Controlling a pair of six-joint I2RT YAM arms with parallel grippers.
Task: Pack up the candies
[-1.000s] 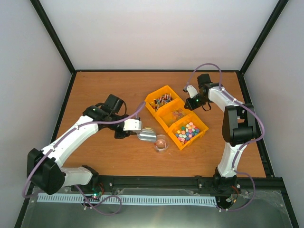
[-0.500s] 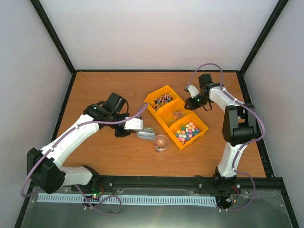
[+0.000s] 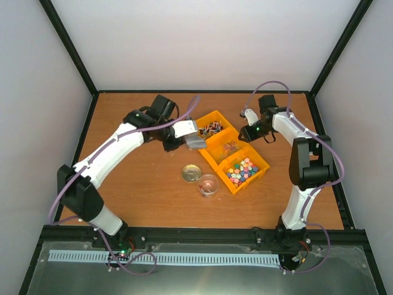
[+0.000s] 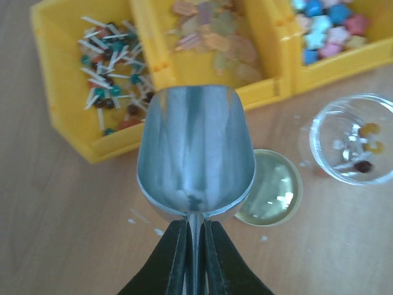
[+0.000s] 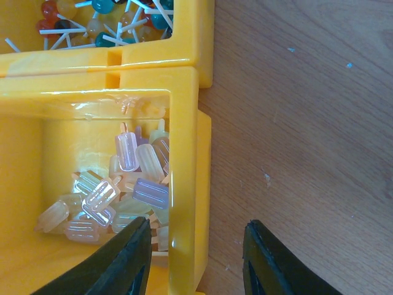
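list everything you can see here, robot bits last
table: one, brown, underneath
yellow bins: three, yellow, diagonal row
lollipops: many, teal, red, brown, white sticks, far bin
popsicle candies: many, pale pink and purple, middle bin
star candies: many, mixed colours, near bin
clear cup: one, transparent, beside near bin, few pieces inside
lid: one, gold, beside cup
scoop: one, silver, empty, left gripper
left gripper: one, black, shut on scoop handle
right gripper: one, black, open, at middle bin's wall

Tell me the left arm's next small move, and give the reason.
Probably tip the scoop forward and down into the lollipops in the far bin. The left gripper is shut on its handle, its bowl is empty and hovers at that bin's near wall, the jar holds few pieces, and the open right gripper straddles the middle bin's wall.
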